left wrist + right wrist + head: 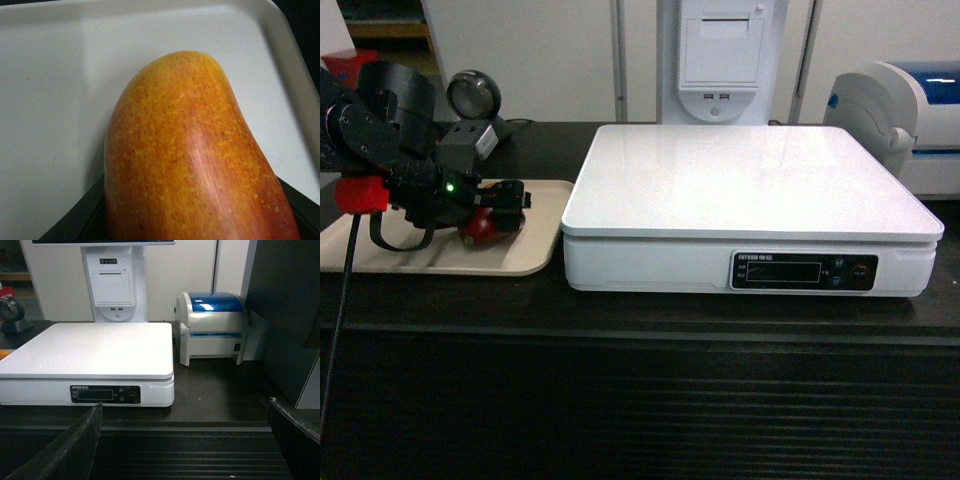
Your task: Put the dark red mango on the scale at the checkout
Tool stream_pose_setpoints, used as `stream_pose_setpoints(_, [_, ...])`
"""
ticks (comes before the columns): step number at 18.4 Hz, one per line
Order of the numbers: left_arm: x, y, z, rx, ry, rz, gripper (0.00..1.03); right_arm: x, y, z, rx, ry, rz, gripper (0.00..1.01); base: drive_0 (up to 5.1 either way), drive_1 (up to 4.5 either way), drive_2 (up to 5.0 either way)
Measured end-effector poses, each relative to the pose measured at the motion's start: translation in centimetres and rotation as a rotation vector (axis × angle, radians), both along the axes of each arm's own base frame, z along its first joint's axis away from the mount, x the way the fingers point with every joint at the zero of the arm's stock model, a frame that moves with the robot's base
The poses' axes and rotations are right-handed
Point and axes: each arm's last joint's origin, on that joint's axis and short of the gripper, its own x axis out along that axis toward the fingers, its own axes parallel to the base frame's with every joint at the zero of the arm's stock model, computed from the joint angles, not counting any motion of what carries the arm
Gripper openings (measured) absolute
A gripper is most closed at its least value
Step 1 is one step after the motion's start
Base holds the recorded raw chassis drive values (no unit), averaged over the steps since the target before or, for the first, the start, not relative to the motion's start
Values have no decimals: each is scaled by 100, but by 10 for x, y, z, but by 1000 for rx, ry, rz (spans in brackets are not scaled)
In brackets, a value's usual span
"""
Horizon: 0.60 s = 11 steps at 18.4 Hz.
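Left pincer (498, 205) closing on dark red mango (480, 228), low over beige tray (535, 255) at tabletop's left edge | right pincer (185, 440) apart, idle | risk: glossy skin slipping, or clipping scale (750, 180) rim | long axis runs along my fingers, orange end outward.

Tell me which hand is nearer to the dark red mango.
Left. The left hand is at the dark red mango on the beige tray; the right hand waits before the scale, far away.
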Motion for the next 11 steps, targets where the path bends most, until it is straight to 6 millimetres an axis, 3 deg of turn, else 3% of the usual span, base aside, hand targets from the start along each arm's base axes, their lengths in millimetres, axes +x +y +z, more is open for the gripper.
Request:
stream_pose_setpoints(2, [-1,0,-1,0,-6,-1,62,0,0,0,0,0,0,98,0,0,0])
stream_pose_setpoints(6, [-16,-3,8,-9,-22,-2,61,0,0,0,0,0,0,98,0,0,0])
stream_pose_setpoints(9, [-30,-25,53,-39,-134,-27,61,0,0,0,0,0,0,98,0,0,0])
stream_pose_setpoints(11, [-38,-59,92,-64,-211,-85,61,0,0,0,0,0,0,98,0,0,0])
